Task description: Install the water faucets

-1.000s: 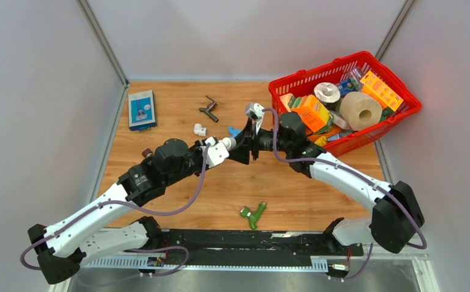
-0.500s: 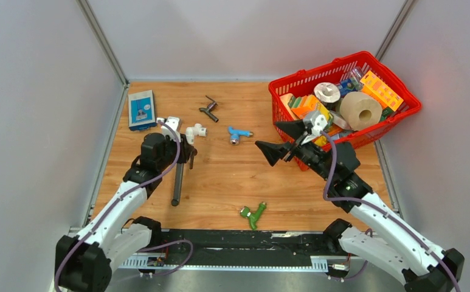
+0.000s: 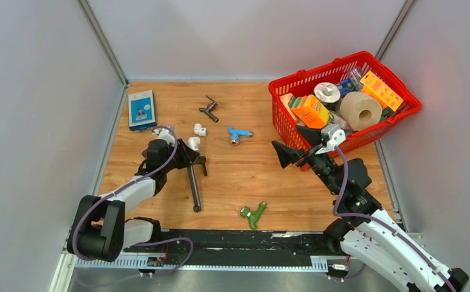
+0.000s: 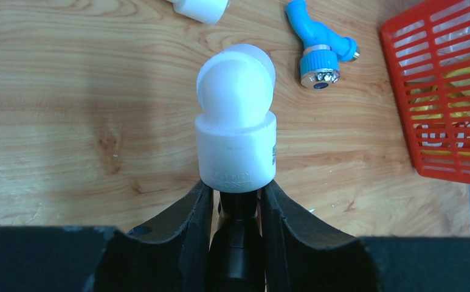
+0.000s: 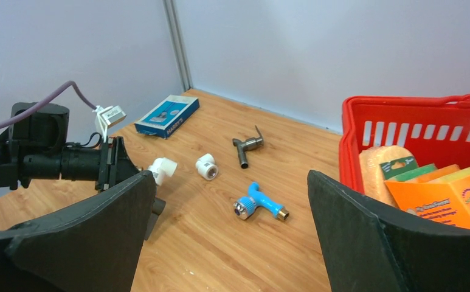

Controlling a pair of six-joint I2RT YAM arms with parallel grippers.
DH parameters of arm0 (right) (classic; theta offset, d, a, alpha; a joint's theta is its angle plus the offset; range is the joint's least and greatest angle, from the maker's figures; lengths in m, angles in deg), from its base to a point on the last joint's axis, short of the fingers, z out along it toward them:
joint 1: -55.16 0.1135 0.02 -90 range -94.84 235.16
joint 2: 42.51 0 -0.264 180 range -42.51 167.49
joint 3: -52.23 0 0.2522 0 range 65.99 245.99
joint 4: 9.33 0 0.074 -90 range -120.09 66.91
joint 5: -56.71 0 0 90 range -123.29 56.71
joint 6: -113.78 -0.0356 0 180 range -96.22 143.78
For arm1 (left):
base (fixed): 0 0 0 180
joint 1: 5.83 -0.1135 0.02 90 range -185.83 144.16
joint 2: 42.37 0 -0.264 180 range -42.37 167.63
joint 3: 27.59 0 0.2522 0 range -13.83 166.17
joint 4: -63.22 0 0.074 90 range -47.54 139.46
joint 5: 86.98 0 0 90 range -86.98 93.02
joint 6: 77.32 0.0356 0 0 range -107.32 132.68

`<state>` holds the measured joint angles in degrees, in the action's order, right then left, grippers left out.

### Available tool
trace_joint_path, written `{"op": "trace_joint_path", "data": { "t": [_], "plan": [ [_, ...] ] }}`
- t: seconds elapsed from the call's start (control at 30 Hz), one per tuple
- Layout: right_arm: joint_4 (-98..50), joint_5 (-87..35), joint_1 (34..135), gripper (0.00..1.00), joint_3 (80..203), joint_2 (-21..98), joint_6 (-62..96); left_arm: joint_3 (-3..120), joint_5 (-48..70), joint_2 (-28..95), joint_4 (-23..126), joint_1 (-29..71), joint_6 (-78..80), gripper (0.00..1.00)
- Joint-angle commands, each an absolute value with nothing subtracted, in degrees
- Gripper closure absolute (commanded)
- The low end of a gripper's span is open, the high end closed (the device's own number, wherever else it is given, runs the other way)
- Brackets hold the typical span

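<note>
While the left jaws pinch a long dark rod (image 3: 194, 188) capped by a white elbow fitting (image 4: 236, 121), the right jaws gape wide above the counter (image 3: 250, 176).

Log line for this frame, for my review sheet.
left claw: shut on dark rod capped with white elbow | right claw: open, empty | blue faucet, green faucet, grey faucet: loose on table
</note>
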<state>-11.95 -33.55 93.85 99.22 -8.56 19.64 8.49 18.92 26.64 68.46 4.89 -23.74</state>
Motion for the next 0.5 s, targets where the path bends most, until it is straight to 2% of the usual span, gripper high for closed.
{"op": "trace_joint_path", "data": {
  "t": [0.0, 0.13, 0.17, 0.2, 0.47],
  "plan": [
    [-12.2, -36.9, 93.7, 0.00, 98.5, -11.0, 22.6, 9.0, 18.4, 26.2, 76.3, 4.3, -26.3, 0.65],
    [-13.1, -37.8, 93.7, 0.00, 98.4, -12.2, 23.5, 9.7, 16.7, 26.2, 74.1, 3.9, -24.6, 0.55],
    [-13.4, -38.1, 93.7, 0.00, 98.2, -12.5, 23.5, 9.9, 16.6, 26.1, 73.5, 3.7, -24.3, 0.45],
    [-13.7, -38.6, 93.7, 0.00, 98.2, -12.7, 23.4, 10.2, 16.2, 25.8, 72.7, 3.8, -23.6, 0.29],
    [-17.2, -44.3, 93.7, 0.00, 98.1, -15.9, 26.0, 15.1, 7.1, 14.7, 58.7, 3.7, -17.5, 0.27]
  ]
}}
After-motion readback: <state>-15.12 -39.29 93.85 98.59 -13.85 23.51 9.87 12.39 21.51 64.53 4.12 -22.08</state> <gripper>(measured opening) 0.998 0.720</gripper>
